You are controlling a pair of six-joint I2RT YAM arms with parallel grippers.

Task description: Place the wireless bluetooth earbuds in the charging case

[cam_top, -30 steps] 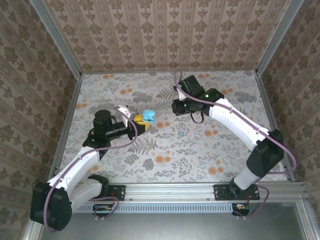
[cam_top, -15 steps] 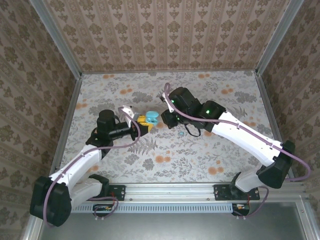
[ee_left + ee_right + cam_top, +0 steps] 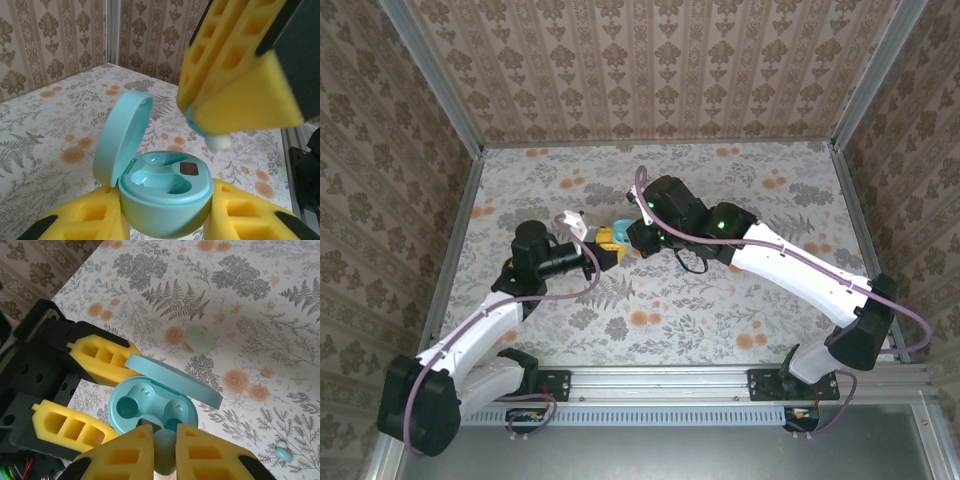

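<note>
Gripper, left (image 3: 608, 248): yellow foam fingers (image 3: 82, 222) clamped on the sides of the charging case, one finger on each flank.
Charging case (image 3: 167, 200): teal, held between the left fingers near the middle of the table (image 3: 770, 200); two wells face up.
Lid (image 3: 120, 135): hinged open and standing up from the case's rim (on the left side in the left wrist view).
First earbud (image 3: 164, 452): teal with a pale tip, pinched between the right fingers, just above the case's rim and not seated in a well.
Gripper, right (image 3: 164, 440): yellow foam fingers (image 3: 125, 452) closed on the first earbud, poised directly over the open case.
Pale green oval (image 3: 199, 338): lying on the floral table surface beyond the lid, apart from the case.
Second earbud (image 3: 283, 454): lying loose on the table, well to the right of the case, touching neither gripper.
</note>
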